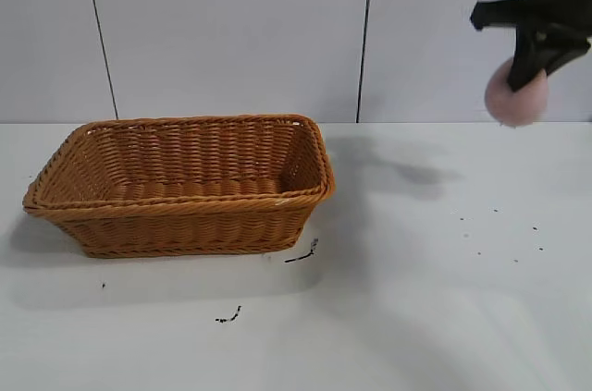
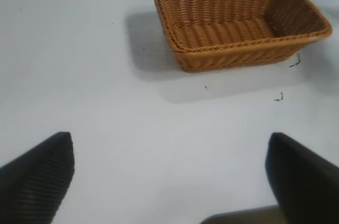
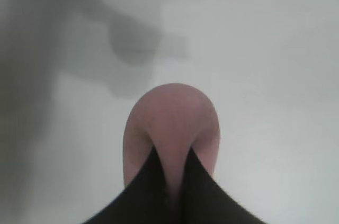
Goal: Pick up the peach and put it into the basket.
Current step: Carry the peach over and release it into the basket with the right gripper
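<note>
My right gripper (image 1: pixel 529 67) is shut on the dusty-pink peach (image 1: pixel 516 97) and holds it high above the table at the far right of the exterior view. In the right wrist view the peach (image 3: pixel 170 123) is pinched between my two black fingers (image 3: pixel 145 192), with its shadow on the table below. The orange-brown wicker basket (image 1: pixel 55 195) stands on the table at the left, well apart from the peach; nothing shows inside it. It also shows in the left wrist view (image 2: pixel 175 28). My left gripper (image 2: pixel 169 150) is open and empty, away from the basket.
The white table (image 1: pixel 435 299) carries a few small dark marks near the basket's front (image 1: pixel 302 254) and some specks at the right (image 1: pixel 499 234). A grey panelled wall stands behind.
</note>
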`<state>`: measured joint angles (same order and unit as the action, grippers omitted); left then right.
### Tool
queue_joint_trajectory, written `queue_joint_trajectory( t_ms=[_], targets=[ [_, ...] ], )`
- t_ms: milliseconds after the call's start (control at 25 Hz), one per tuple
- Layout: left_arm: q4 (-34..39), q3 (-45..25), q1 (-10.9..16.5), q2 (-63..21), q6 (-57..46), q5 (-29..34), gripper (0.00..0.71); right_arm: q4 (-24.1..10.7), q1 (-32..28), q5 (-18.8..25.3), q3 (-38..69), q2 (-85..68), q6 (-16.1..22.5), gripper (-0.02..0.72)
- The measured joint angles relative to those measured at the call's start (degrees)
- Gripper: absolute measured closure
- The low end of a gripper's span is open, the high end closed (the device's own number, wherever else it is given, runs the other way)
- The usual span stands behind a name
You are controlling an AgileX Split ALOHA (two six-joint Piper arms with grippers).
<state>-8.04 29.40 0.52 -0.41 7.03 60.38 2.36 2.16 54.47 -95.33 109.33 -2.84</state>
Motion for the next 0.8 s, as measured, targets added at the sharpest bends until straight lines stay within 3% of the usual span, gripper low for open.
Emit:
queue_joint_trajectory(
  t_ms=[200,400,800],
  targets=[
    [0.0,0.0,0.0,0.0,0.0,0.0,0.016,0.32,3.8,4.05,-8.89,2.19,0.0,0.72],
    [0.0,0.0,0.0,0.0,0.0,0.0,0.016,0.5,12.49,4.44,-15.09,4.64,0.0,0.72],
    [0.0,0.0,0.0,0.0,0.0,0.0,0.016,1.1,29.74,-1.73,-17.32,10.0,0.0,0.72]
  ],
)
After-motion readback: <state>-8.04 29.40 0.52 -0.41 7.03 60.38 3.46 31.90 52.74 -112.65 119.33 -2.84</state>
